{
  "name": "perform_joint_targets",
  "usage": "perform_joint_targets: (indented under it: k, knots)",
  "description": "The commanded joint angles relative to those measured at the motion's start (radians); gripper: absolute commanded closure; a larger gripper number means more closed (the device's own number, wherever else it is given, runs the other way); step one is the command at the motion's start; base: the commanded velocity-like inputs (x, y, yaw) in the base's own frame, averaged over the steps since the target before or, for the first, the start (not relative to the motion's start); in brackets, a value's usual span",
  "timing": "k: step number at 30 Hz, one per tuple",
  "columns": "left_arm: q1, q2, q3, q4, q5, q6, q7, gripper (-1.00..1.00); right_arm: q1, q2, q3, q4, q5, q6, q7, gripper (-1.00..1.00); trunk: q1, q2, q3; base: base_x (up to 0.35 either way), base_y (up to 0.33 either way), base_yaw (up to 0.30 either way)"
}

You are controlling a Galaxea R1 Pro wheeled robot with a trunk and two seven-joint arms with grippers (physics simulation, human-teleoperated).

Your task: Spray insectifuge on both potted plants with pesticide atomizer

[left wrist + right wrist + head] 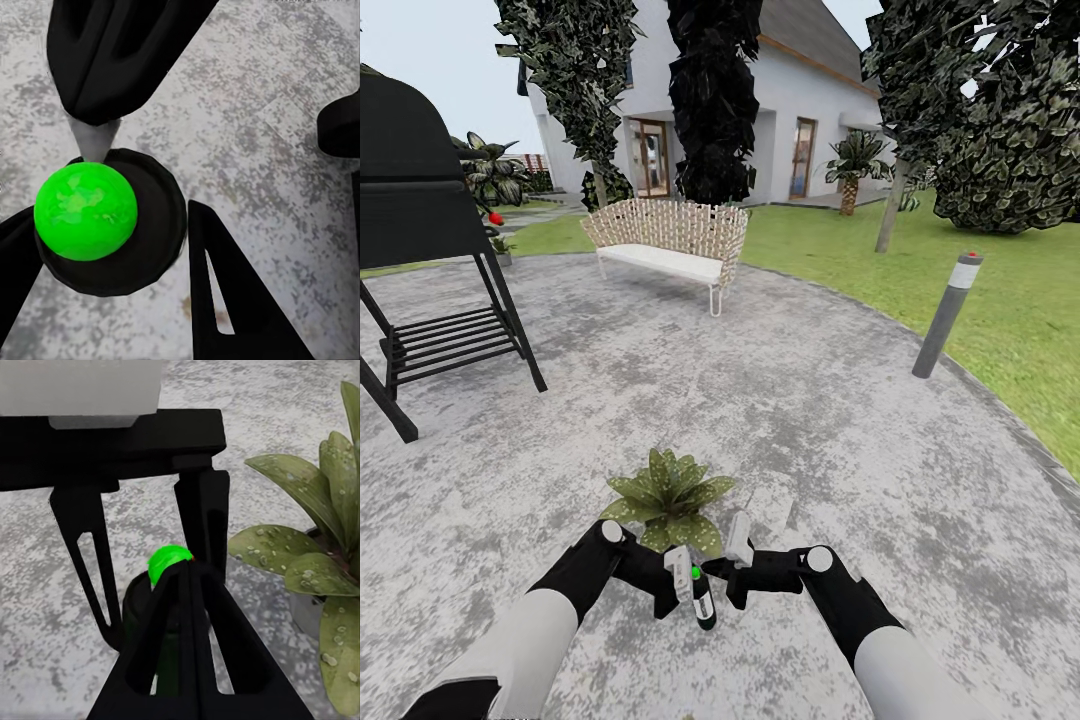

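The pesticide atomizer [702, 603] is a small dark bottle with a bright green knob on top, held above the stone patio [790, 400]. My left gripper [685, 590] is shut on it; in the left wrist view its black cap [154, 225] sits between the two fingers. My right gripper [732, 585] is shut, and its joined fingertips [187, 574] are right at the green knob [169, 562]. One potted plant [665, 495], a low rosette of speckled green leaves, lies just beyond both grippers. Its leaves [300, 555] are close beside the bottle.
A black grill on a stand [430, 230] is at the left. A wicker bench [670, 240] stands at the patio's far edge. A grey bollard light [948, 310] marks the right rim by the lawn [1000, 290]. Trees and a white house stand behind.
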Motion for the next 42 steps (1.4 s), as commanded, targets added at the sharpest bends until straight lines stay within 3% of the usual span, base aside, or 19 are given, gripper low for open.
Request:
perform_joint_targets:
  k: [1, 10, 14, 20, 24, 26, 28, 29, 31, 33, 34, 35, 37, 40, 42]
  knots:
    - [-0.002, -0.002, 0.009, -0.001, -0.01, -0.01, -0.004, 1.0, 0.0, 0.0, -0.002, -0.001, 0.009, -0.005, 0.001, 1.0, 0.0, 0.0, -0.001, 0.0, 0.0, 0.0]
    - [-0.003, -0.002, 0.009, 0.002, -0.011, -0.011, -0.003, 1.0, 0.0, 0.0, -0.001, -0.002, 0.009, -0.005, 0.001, 1.0, 0.0, 0.0, -0.001, 0.0, 0.0, 0.0]
    - [0.001, 0.011, 0.005, 0.013, -0.025, -0.012, 0.002, 1.0, 0.0, 0.0, -0.001, -0.003, 0.009, -0.005, 0.001, 1.0, 0.0, 0.0, -0.001, 0.0, 0.0, 0.0]
    - [0.008, 0.148, 0.003, 0.01, -0.033, -0.01, 0.004, 1.0, 0.0, 0.0, -0.001, -0.003, 0.009, -0.005, 0.001, 1.0, 0.0, 0.0, -0.001, 0.0, 0.0, 0.0]
    - [0.012, 0.211, 0.001, 0.003, -0.033, -0.021, 0.002, 1.0, 0.0, -0.001, -0.001, -0.002, 0.01, -0.005, 0.001, 1.0, 0.0, 0.0, -0.001, 0.0, 0.0, 0.0]
    - [0.015, 0.279, 0.009, 0.013, -0.023, -0.045, 0.01, 1.0, 0.0, -0.009, -0.002, 0.003, 0.013, -0.005, 0.001, 1.0, 0.0, 0.0, -0.001, 0.0, 0.0, 0.0]
    - [0.017, 0.345, 0.052, 0.037, 0.027, -0.06, 0.047, 1.0, 0.001, -0.038, -0.002, 0.009, 0.014, -0.005, -0.001, 1.0, 0.0, 0.0, -0.001, 0.0, 0.0, 0.0]
    - [0.021, 0.358, 0.073, 0.071, 0.055, -0.066, 0.069, 1.0, 0.001, -0.054, -0.003, 0.022, 0.013, -0.004, -0.001, -1.0, 0.0, 0.0, -0.001, 0.0, 0.0, 0.0]
    - [0.032, 0.373, 0.093, 0.124, 0.082, -0.078, 0.125, 1.0, 0.001, -0.076, -0.006, 0.068, 0.011, -0.004, -0.004, -1.0, 0.0, 0.0, -0.001, 0.0, 0.0, 0.0]
    - [0.061, 0.378, 0.1, 0.145, 0.091, -0.077, 0.22, 1.0, 0.001, -0.093, -0.009, 0.103, 0.01, -0.006, -0.011, -1.0, 0.0, 0.0, -0.001, 0.0, 0.0, 0.0]
    - [0.08, 0.377, 0.102, 0.149, 0.095, -0.076, 0.277, 1.0, 0.001, -0.097, -0.013, 0.111, 0.01, -0.006, -0.034, -1.0, 0.0, 0.0, -0.001, 0.0, 0.0, 0.0]
    - [0.101, 0.373, 0.103, 0.154, 0.108, -0.074, 0.345, 1.0, 0.001, -0.103, -0.016, 0.118, 0.011, -0.006, -0.102, -1.0, 0.0, 0.0, -0.001, 0.0, 0.0, 0.0]
    - [0.128, 0.36, 0.104, 0.198, 0.157, -0.076, 0.46, 1.0, 0.002, -0.113, -0.018, 0.167, 0.011, -0.006, -0.284, -1.0, 0.0, 0.0, -0.001, 0.0, 0.0, 0.0]
    - [0.138, 0.343, 0.104, 0.296, 0.306, -0.084, 0.649, 1.0, 0.003, -0.117, -0.021, 0.333, 0.006, -0.005, -0.596, -1.0, 0.0, 0.0, -0.001, 0.0, 0.0, 0.0]
    - [0.144, 0.332, 0.104, 0.367, 0.433, -0.129, 0.804, 1.0, 0.003, -0.114, -0.021, 0.414, 0.001, -0.007, -0.89, -1.0, 0.0, 0.0, -0.001, 0.0, 0.0, 0.0]
